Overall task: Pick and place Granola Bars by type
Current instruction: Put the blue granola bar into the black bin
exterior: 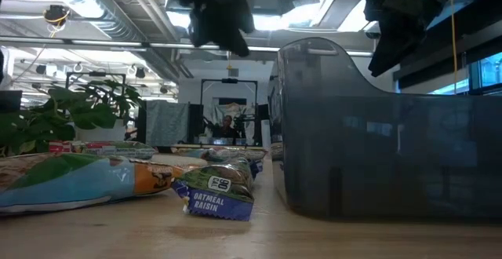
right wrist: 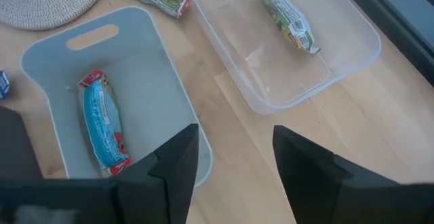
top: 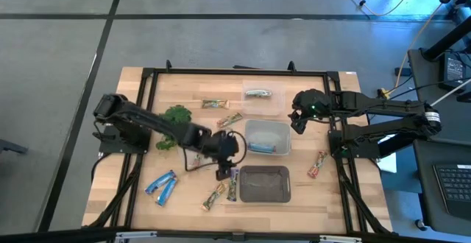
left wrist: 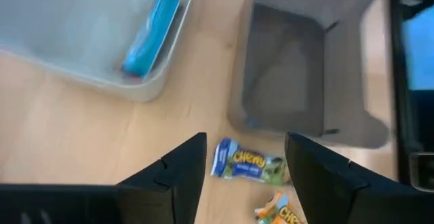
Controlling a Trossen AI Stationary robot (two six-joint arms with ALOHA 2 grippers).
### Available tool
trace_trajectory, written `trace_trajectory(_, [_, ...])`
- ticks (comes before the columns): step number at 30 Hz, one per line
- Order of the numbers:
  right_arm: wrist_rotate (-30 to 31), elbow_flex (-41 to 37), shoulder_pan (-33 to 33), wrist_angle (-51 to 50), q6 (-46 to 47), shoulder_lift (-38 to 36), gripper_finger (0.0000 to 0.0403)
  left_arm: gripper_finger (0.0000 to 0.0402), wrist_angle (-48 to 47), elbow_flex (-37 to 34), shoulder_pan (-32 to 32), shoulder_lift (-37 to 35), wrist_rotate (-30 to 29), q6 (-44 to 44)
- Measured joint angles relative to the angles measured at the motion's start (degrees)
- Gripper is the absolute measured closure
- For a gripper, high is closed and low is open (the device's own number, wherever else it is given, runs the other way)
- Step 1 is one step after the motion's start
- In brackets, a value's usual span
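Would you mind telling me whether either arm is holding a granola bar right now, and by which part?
Nothing is held. The left gripper hangs with open, empty jaws above a bar on the table; the right gripper's jaws are open and empty too.

A blue-wrapped bar point(top: 260, 147) is seen lying flat inside the pale bin, just beyond the left gripper point(top: 223, 173). A green-and-blue bar point(left wrist: 248, 167) marked "Chewy" is found flat on the table directly beneath that gripper's open fingers, with a green-tan bar point(top: 214, 197) just beside it. Two blue bars point(top: 162, 186) are laid together well off to its side. A green bar point(right wrist: 287, 17) is seen in the clear bin under the right gripper point(top: 298, 119).
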Motion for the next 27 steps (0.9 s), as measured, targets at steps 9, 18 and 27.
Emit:
trace_trajectory(9, [-0.6, 0.0, 0.0, -0.3, 1.1, 0.0, 0.0211, 0.0211, 2.6, -5.2, -8.3, 2.0, -18.5, -15.4])
trace_trajectory(18, [-0.5, 0.0, 0.0, -0.3, 1.2, 0.0, 0.0211, 0.021, 11.3, -9.0, -13.3, 3.1, -23.5, -21.4])
trace_trajectory(27, [-0.5, 0.0, 0.0, -0.4, 2.7, 0.0, 0.0211, 0.021, 18.5, -9.3, -14.4, 10.6, -22.4, -20.5])
